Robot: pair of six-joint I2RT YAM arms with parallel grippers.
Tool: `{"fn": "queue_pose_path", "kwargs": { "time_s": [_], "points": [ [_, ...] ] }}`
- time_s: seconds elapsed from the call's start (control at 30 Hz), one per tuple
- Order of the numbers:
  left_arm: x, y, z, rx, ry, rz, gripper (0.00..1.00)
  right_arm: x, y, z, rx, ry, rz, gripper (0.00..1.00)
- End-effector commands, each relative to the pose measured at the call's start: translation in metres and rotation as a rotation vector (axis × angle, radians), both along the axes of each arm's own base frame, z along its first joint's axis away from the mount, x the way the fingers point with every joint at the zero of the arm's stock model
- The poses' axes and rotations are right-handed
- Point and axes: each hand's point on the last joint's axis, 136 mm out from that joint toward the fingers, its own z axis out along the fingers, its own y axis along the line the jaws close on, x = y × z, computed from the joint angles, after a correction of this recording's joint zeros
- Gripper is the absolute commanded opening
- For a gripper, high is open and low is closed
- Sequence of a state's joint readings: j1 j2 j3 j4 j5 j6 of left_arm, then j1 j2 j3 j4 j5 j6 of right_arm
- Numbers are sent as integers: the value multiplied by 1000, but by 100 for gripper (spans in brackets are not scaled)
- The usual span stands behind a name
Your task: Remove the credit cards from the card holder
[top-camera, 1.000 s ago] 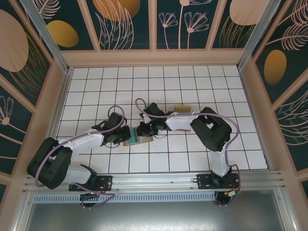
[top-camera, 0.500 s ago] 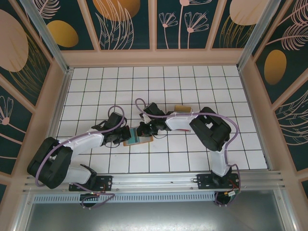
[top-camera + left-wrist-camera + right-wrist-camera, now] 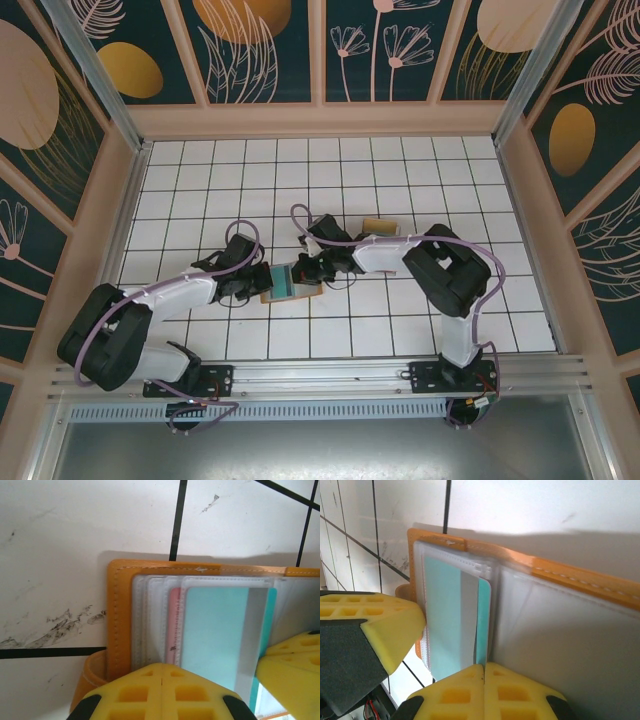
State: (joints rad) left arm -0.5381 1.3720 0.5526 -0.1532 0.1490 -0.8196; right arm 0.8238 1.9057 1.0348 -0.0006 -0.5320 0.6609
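No writing, label, brand, number or sign can be read in any view. In the left wrist view, the teal card point(image 3: 215, 630) in the card holder point(image 3: 120, 620) shows a plain face with a grey band. The pink card point(image 3: 174, 625) at its left is only a blank sliver behind clear sleeves.

White tiled table point(image 3: 200, 180), open card holder point(image 3: 288, 283), possibly a tan card point(image 3: 380, 226)

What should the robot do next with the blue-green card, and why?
Probably the right gripper should slide straight back: it looks shut on the teal card, already poking from its clear sleeve, while the shut left gripper pins the card holder.
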Motion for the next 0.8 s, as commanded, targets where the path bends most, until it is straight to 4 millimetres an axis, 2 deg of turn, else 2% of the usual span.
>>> {"fn": "queue_pose_path", "kwargs": {
  "time_s": [0.0, 0.33, 0.43, 0.57, 0.77],
  "points": [
    [-8, 11, -11, 52, 40, 11, 0, 4, -8, 12, 8, -27, -8, 0],
    [-6, 7, -6, 36, 31, 0, 0, 4, -1, 12, 22, -18, 5, 0],
    [-1, 2, 2, 19, 9, -12, 8, 2, 4, 11, 20, -17, 15, 0],
    [5, -4, 14, -11, -26, -24, 12, 1, 9, 12, 23, -19, 20, 2],
    [-1, -5, 2, -17, 5, -35, 19, 0, 10, 11, 23, -16, 22, 7]
  ]
}}
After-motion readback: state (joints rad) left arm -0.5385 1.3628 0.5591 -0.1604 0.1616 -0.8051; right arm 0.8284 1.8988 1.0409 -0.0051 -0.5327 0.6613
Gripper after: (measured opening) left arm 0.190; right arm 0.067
